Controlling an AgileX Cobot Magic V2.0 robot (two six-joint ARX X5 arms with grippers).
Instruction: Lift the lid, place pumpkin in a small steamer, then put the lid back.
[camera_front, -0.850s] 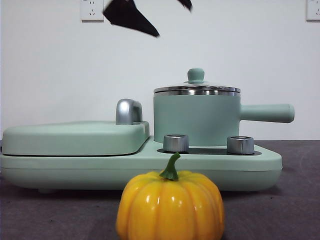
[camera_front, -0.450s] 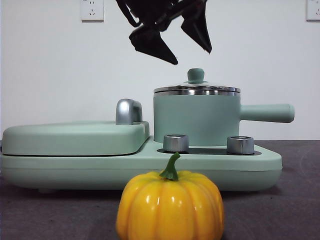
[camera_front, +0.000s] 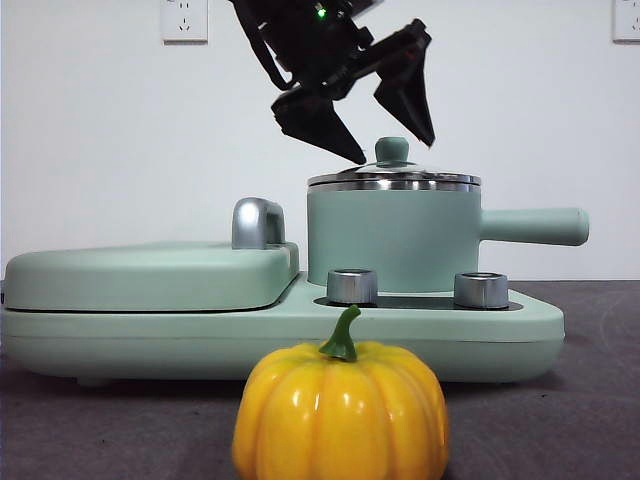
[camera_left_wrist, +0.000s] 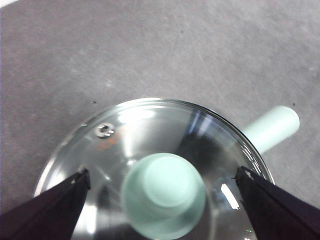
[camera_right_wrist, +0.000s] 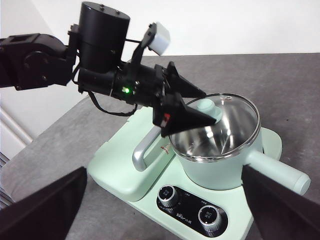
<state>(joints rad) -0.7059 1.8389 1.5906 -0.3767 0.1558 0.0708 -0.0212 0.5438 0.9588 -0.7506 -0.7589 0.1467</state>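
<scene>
The left gripper (camera_front: 392, 152) hangs with jaws wide, seemingly straddling the lid (camera_front: 393, 177) knob untouched.

dark grey table (camera_front: 590, 400), mint-green cooker base (camera_front: 150, 335) on it, pumpkin (camera_front: 340, 415) in front

Readable text: none in any view.
Panel (camera_right_wrist: 192, 207): a line of tiny print runs between the two knobs (camera_right_wrist: 169, 195), too small to read.
Cooker body (camera_right_wrist: 165, 148): a small mark at about 9 o'clock from the steamer (camera_right_wrist: 220, 165), illegible.
Lid (camera_left_wrist: 150, 130): faint orange smudge beside its vent hole, illegible.
</scene>
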